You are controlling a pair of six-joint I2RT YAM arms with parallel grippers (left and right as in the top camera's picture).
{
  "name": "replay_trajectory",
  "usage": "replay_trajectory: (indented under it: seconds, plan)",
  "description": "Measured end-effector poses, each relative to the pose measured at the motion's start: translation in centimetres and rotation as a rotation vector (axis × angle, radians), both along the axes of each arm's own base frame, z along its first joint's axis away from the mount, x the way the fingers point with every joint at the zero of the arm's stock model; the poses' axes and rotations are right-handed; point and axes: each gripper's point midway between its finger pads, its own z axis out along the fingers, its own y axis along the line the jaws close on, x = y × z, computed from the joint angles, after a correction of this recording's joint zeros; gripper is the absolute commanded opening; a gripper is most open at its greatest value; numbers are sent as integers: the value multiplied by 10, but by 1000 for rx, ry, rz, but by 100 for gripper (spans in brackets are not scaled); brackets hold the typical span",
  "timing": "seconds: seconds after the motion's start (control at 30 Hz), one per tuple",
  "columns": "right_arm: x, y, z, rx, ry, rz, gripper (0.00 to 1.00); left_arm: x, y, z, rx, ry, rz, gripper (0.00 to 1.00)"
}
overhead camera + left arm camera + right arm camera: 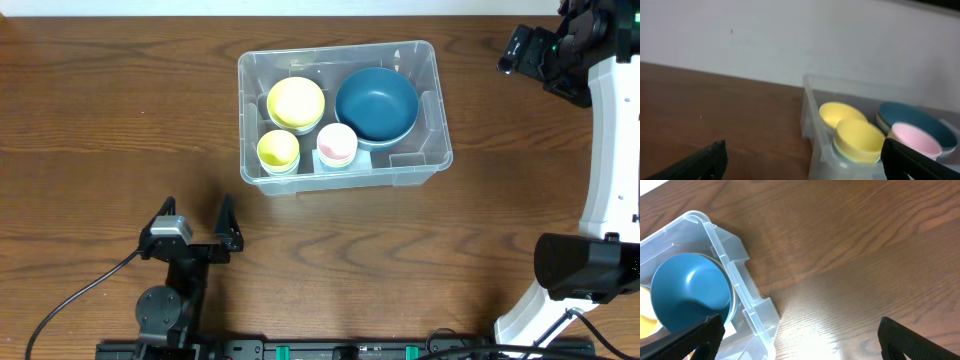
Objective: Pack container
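Container (436, 110) is sitting mid-bench (100, 120) holding four bowls, both pincers gaping wide and carrying nothing
Judging from here, the main danger is lying in the container's light clear walls: a pincer coming in low could be catching the rim and shoving or tipping the whole box, jolting the blue bowl (376, 103), big yellow bowl (295, 102), small yellow bowl (278, 150) and pink bowl (337, 143) packed close inside; the see-through plastic is also making the edge hard to gauge. The left pincer (197, 207) is moving above the bench's front, with the container lying ahead of it and off to its right, well apart. The right pincer (799, 337) is hovering beyond the container's right end, over bare bench, the container's corner showing down to its left
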Motion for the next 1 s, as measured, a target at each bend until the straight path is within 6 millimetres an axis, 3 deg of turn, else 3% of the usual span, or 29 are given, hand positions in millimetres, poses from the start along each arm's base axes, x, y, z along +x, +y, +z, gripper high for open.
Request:
replay_trajectory:
  seconds: [0.23, 0.43, 1.0]
  plan:
    - [0, 0, 0, 0, 0, 0, 99, 2, 0, -14, 4, 33, -1, 98]
    - [0, 0, 0, 0, 0, 0, 99, 1, 2, -41, 15, 122, 9, 98]
    - [0, 0, 0, 0, 0, 0, 99, 1, 7, -41, 14, 124, 29, 98]
